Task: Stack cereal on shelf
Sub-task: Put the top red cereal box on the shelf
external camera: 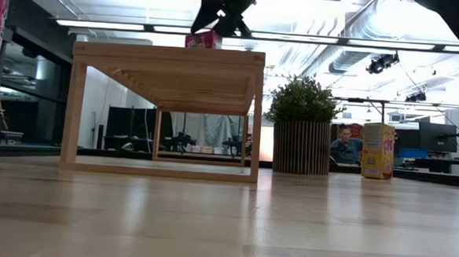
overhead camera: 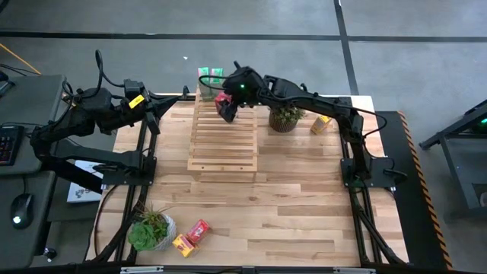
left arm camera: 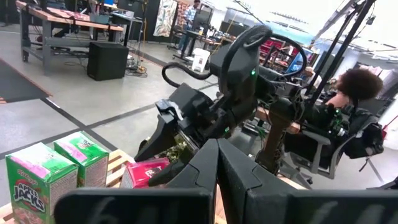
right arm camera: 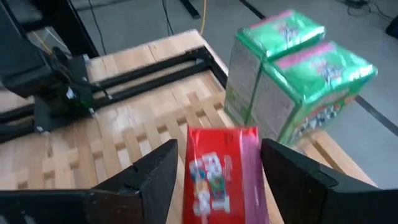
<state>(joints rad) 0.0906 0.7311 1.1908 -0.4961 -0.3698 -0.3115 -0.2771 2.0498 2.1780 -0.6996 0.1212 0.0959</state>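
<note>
The pale slatted shelf (overhead camera: 223, 141) lies mid-table. Two green cereal boxes (overhead camera: 211, 78) stand upright on its far end, also seen as green boxes (right arm camera: 298, 81). A red-pink box (right arm camera: 221, 174) stands on the slats just in front of them; the low view shows this red-pink box (external camera: 204, 39) upright on the shelf top (external camera: 168, 54). My right gripper (overhead camera: 227, 109) hangs over it, open; one finger (right arm camera: 155, 177) and the other finger (right arm camera: 295, 177) flank the box, with a sliver of wood showing beside one. My left gripper (left arm camera: 217, 152) is shut, waiting at the table's left far corner.
A potted plant (overhead camera: 285, 118) and a yellow box (overhead camera: 320, 124) stand right of the shelf. Near the left near corner are another plant (overhead camera: 151, 230), a red-pink box (overhead camera: 198, 230) and a yellow box (overhead camera: 183, 245). People sit in the room beyond.
</note>
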